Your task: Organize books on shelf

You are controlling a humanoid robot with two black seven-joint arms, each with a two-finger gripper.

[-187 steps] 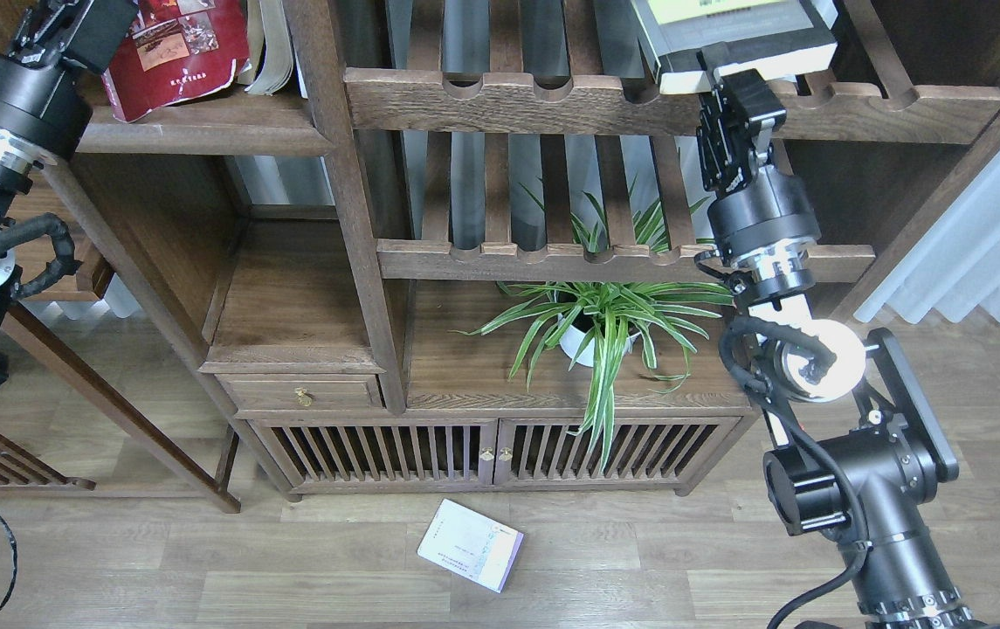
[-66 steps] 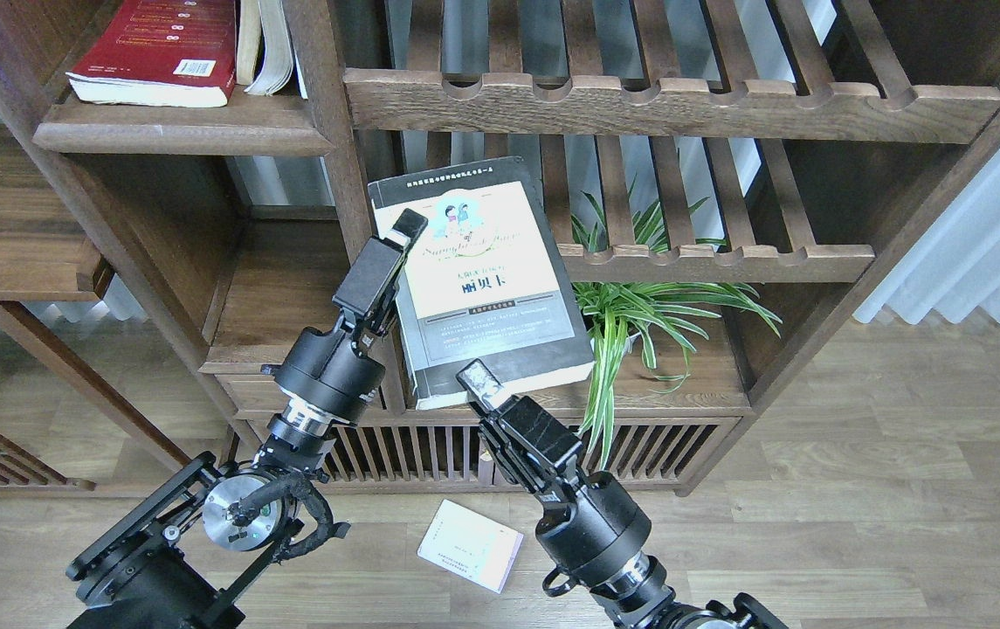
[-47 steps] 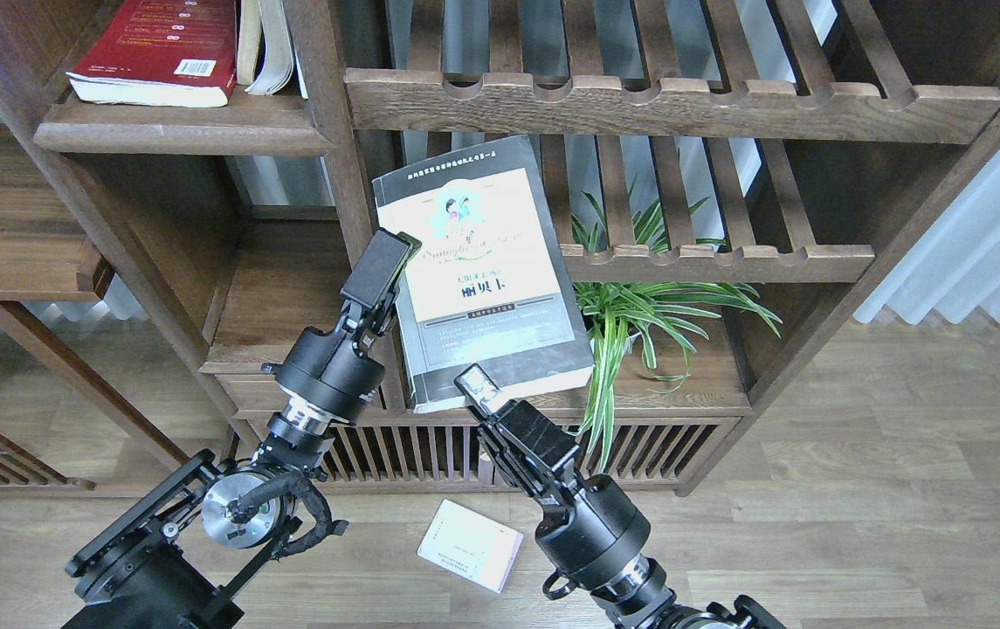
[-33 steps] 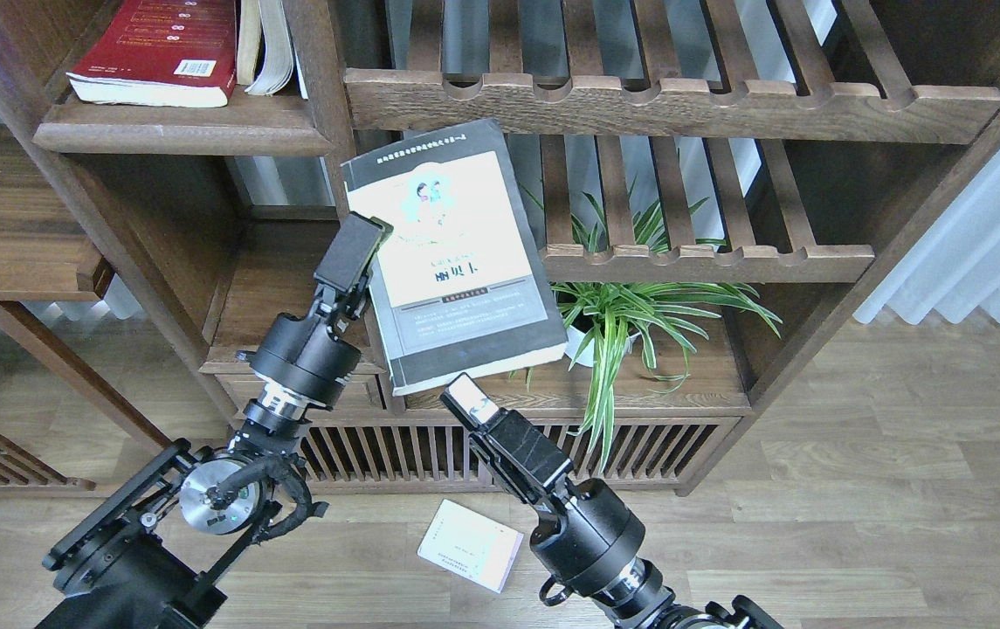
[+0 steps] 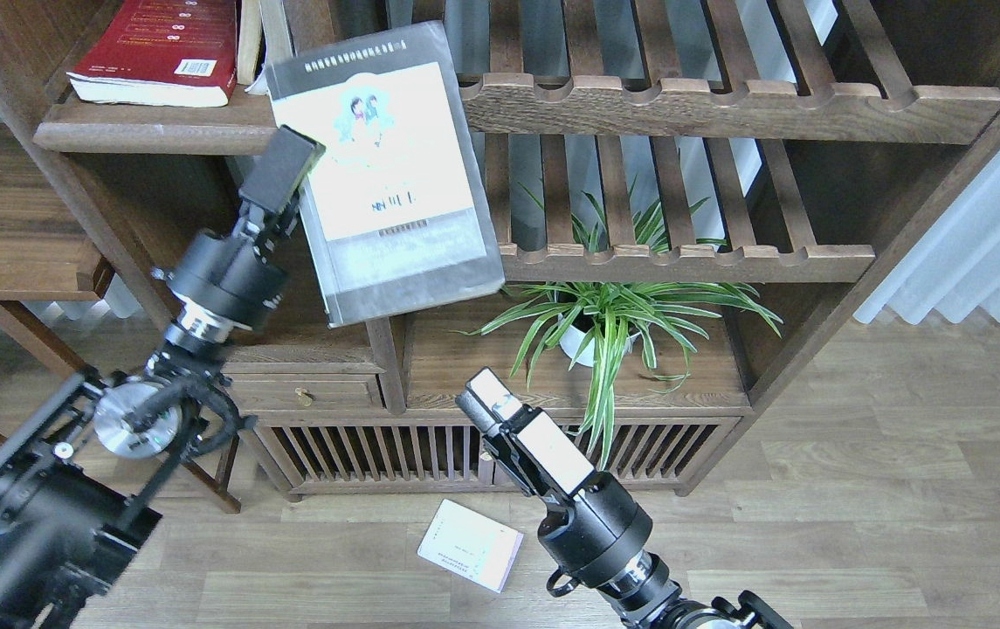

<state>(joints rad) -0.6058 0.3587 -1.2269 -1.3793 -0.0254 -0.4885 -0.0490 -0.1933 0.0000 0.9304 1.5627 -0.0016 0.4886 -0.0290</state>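
Note:
My left gripper is shut on the left edge of the thick yellow-green-and-grey book. It holds the book up, tilted, in front of the upright post, with the book's top level with the dark-brown shelf. The red book lies flat on that shelf, and an open-paged volume stands beside it. The thin white-to-lavender book lies on the floor. My right gripper is open and empty, below the held book and apart from it.
Two slatted racks with notched rails fill the middle and right of the unit. A potted spider plant stands on the low cabinet top. A drawer and slatted doors are below. A side table stands at the left.
My left gripper has lifted the thick book up and to the left, from cabinet height to shelf height. My right gripper has let go of the book's lower edge and stayed low.

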